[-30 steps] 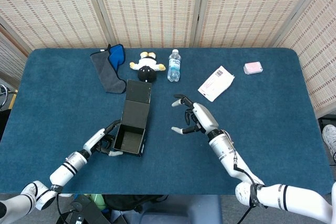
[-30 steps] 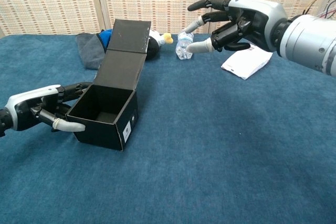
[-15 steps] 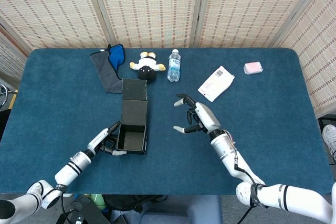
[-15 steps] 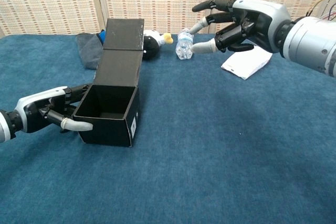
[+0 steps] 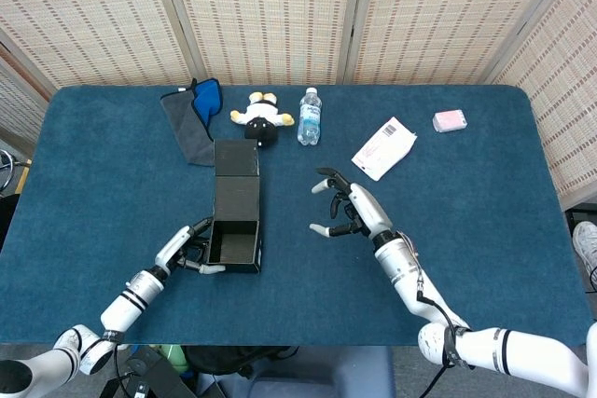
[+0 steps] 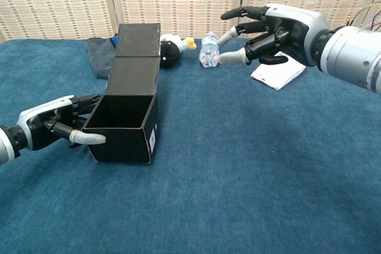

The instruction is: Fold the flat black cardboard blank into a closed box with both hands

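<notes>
One black box (image 5: 235,221) stands on the blue surface (image 5: 485,212) with its lid flap up. The left robot hand (image 5: 190,251) grips the box's near-left wall, thumb along the front. The right robot hand (image 5: 347,212) hovers well to the box's right, fingers spread, holding nothing. Beyond it lie one bottle (image 5: 310,116), one white pouch (image 5: 383,148), one plush toy (image 5: 258,118) and one pink pack (image 5: 450,120), which the chest view omits.

Your box (image 6: 128,108) is plain black with a small white label, on a deep blue table (image 5: 485,221). Your hands (image 6: 56,128) are white and black, and the screen (image 5: 270,6) behind is beige weave.
</notes>
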Robot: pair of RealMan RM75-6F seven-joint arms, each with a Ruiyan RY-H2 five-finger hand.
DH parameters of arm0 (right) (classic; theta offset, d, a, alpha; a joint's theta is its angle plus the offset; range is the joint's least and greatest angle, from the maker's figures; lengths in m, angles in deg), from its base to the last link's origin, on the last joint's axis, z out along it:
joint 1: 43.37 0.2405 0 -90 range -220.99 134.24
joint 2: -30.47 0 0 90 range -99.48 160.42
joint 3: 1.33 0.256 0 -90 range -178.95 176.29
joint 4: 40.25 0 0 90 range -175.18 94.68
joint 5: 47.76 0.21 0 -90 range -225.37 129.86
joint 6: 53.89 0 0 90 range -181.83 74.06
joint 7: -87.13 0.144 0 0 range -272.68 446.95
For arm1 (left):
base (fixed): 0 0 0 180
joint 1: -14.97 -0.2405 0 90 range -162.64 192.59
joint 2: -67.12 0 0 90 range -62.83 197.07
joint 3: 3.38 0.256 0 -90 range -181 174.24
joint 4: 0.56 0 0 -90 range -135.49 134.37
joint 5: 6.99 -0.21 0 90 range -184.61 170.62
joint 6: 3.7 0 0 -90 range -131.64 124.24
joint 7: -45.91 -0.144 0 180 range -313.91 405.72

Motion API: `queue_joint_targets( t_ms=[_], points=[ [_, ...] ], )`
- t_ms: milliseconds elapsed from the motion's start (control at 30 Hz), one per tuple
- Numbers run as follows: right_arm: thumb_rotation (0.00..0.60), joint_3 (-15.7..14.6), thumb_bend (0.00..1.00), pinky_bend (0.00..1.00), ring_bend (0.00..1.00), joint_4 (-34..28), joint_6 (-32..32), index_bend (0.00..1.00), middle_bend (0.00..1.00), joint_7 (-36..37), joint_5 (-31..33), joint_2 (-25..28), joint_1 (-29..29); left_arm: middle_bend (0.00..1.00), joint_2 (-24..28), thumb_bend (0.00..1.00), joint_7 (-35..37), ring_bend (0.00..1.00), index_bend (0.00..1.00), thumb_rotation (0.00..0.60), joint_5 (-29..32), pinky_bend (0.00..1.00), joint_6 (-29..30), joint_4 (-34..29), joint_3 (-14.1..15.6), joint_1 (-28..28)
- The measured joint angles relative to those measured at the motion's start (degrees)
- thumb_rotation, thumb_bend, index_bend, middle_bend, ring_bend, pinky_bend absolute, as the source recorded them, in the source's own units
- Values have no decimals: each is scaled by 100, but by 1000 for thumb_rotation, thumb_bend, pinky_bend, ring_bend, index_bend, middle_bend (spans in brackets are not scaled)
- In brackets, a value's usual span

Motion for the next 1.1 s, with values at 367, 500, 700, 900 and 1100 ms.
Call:
queue_joint_targets(
  t_ms=[367, 500, 700, 900, 1100],
  points=[
    [600, 380, 86, 217, 75, 48, -1439, 0, 41, 1532, 653, 74, 20, 299, 64, 78, -390, 683, 258, 600, -58, 828, 366, -174, -56, -107],
    [600, 680, 19, 173, 29, 429, -2248, 0, 0, 2462, 496, -95, 52, 299, 89, 79, -614, 682, 257, 600, -96, 828, 433, -239, -56, -113],
    [600, 1155, 0, 157, 13, 1256, -3053, 0, 0, 3471, -159, -666, 163, 299, 108, 78, -895, 681, 257, 600, -109, 828, 453, -410, -104, -70],
    [600, 1494, 0, 156, 12, 1802, -3378, 0, 0, 4139, -926, -1193, 278, 299, 105, 79, -1060, 681, 257, 600, -152, 828, 399, -555, -111, 17],
    [600, 1613, 0, 155, 12, 1975, -3421, 0, 0, 4799, -1719, -1411, 343, 299, 73, 78, -1026, 678, 257, 600, -149, 828, 315, -598, -122, 86]
  ],
)
